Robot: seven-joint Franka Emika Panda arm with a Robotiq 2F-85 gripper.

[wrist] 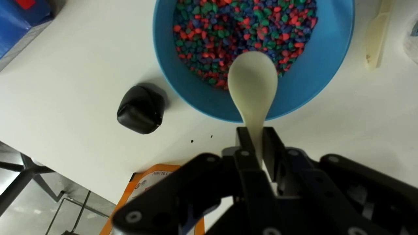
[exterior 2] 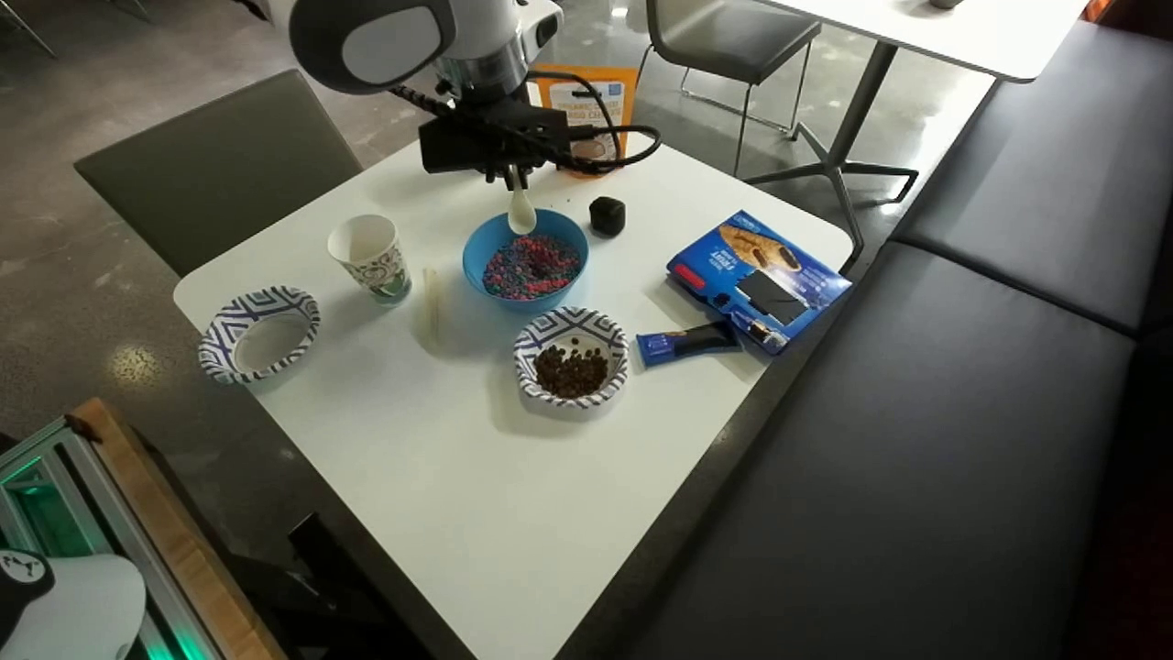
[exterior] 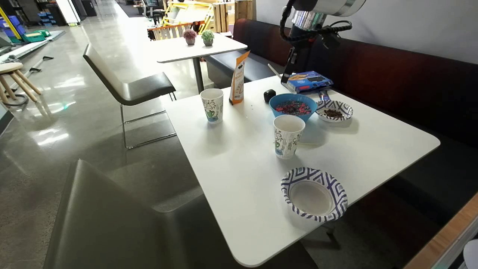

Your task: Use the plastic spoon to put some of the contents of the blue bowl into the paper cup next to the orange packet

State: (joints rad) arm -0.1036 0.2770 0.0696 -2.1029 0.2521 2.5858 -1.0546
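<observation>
1. Cup [exterior: 212, 106]: upright, far left on the table [exterior: 242, 160] in an exterior view, just beside the packet [exterior: 239, 84]. Side print present; wording illegible.
2. The packet: one, orange and white, upright. Lettered in both exterior views; too blurred to read with certainty.
3. Black object [exterior: 269, 95]: one, near the blue bowl [wrist: 303, 86].
4. Gripper [wrist: 256, 131]: pinching the spoon [wrist: 253, 81] by its handle, a finger on each side.
5. The spoon: one, held over the blue bowl. Long axis nearly vertical in the wrist view, head away from the gripper; head points downward in an exterior view.
6. Second cup [exterior: 286, 139]: upright, similar print. Cups counted: two. A pale utensil [wrist: 375, 39] lies between it and the blue bowl.
7. The blue bowl: one, holding red, green and blue-violet granules.
8. Box [exterior 2: 747, 270]: one, blue, lying flat. "FRUIT" appears legible; other wording not.
9. Patterned bowl [exterior: 312, 196]: one of two, at the table edge.
10. Bar [exterior 2: 674, 346]: one, blue wrapper, label unreadable.
11. Second patterned bowl [exterior 2: 530, 357]: holds brown pieces.
</observation>
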